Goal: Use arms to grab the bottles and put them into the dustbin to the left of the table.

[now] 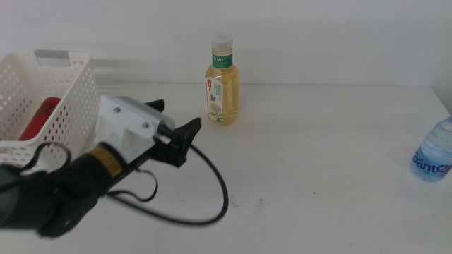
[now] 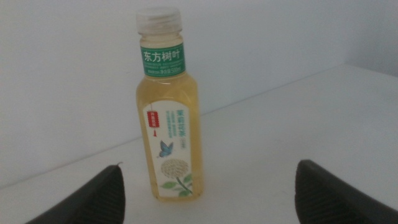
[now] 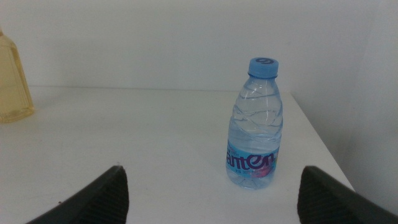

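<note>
White housing and a yellow sticker mark my left gripper (image 1: 185, 141), nearest the camera in the middle view; it hangs released over the table (image 1: 318, 183), its jaws spread wide and pointed toward the yellow tea bottle (image 1: 222, 83), with a clear gap still between them. A black cable (image 1: 215, 187) loops from the arm onto the tabletop. In the left wrist view the tea bottle (image 2: 169, 109) stands upright between the two jaw tips but beyond them, slightly off centre.

I judge the step in hand to be the approach to this bottle. To do it well I would centre the bottle between the jaws, advance low and level, and close on the labelled body rather than the narrower neck, so it does not tip.

Farther left sits the dustbin (image 1: 70, 85), a red can (image 1: 39, 116) lying inside it. At the far right edge stands the water bottle (image 1: 434, 152), partly cut off; the right wrist view shows it (image 3: 255, 124) upright near the table corner, ahead of my right gripper (image 3: 211, 193), likewise released and waiting. That arm is out of the middle view, and the dustbin's near wall hides most of the can.
</note>
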